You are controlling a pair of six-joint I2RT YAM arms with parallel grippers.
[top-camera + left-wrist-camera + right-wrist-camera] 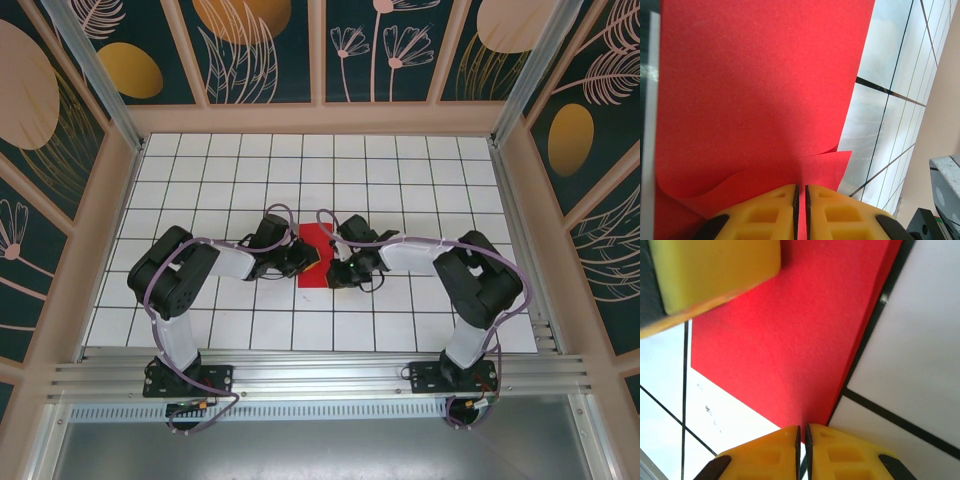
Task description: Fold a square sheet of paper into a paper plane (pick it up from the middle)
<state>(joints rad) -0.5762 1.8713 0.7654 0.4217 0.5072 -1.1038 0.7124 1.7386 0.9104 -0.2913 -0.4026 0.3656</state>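
Once your left hand (801, 189) and right hand (802, 429) are both clenched on the paper (314, 255) at the middle of the surface (400, 180), pulling them apart or unevenly likely tears it or skews the fold.

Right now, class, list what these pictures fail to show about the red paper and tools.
Top view: arms hide folds and side edges of the red paper.
Left wrist view: frame cuts off paper; bottom edge crops left tool.
Right wrist view: blurred yellow finger covers paper; right tool cropped.
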